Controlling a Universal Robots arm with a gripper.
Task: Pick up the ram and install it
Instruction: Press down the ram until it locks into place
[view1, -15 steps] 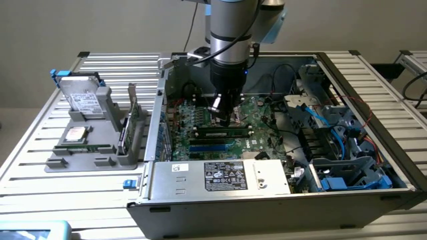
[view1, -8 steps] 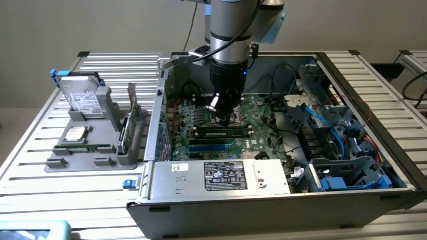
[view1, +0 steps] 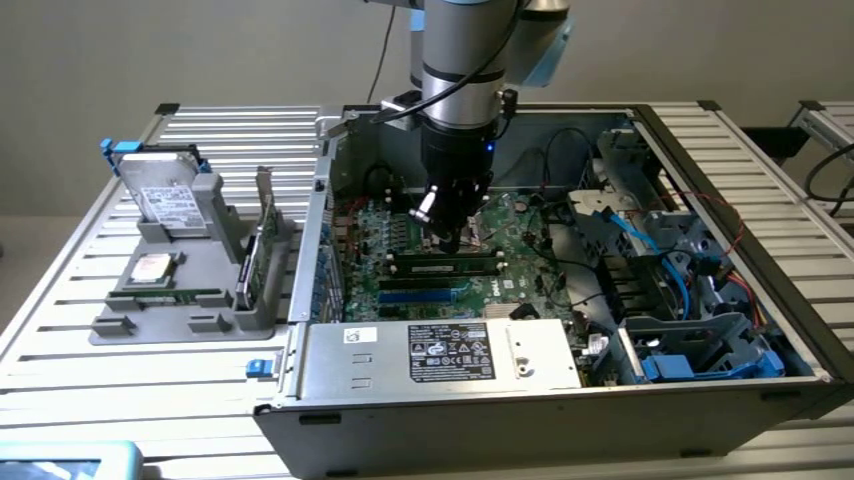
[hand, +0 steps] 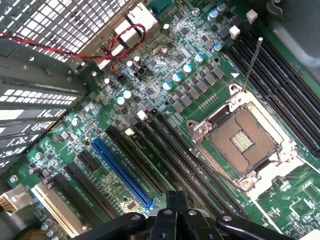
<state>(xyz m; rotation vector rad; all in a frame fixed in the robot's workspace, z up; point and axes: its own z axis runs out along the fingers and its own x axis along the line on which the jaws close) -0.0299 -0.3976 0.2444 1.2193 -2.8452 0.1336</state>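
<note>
A thin green stick, the ram (view1: 171, 297), stands on edge in the grey holder (view1: 160, 325) on the table at the exterior view's left. My gripper (view1: 445, 238) hangs inside the open computer case (view1: 441, 410), well to the right of the ram and just above the green motherboard (view1: 514, 225). In the wrist view the gripper (hand: 175, 212) is shut, with nothing between its black fingers. It hovers over the long black memory slots (hand: 185, 160) beside the open processor socket (hand: 242, 140). One of those slots holds a green memory stick.
The holder also carries a silver hard drive (view1: 167, 195), an upright expansion card (view1: 262, 240) and a small chip (view1: 151, 268). A blue slot (hand: 122, 170), cables (view1: 627, 255), the power supply (view1: 441, 352) and the case walls crowd the board.
</note>
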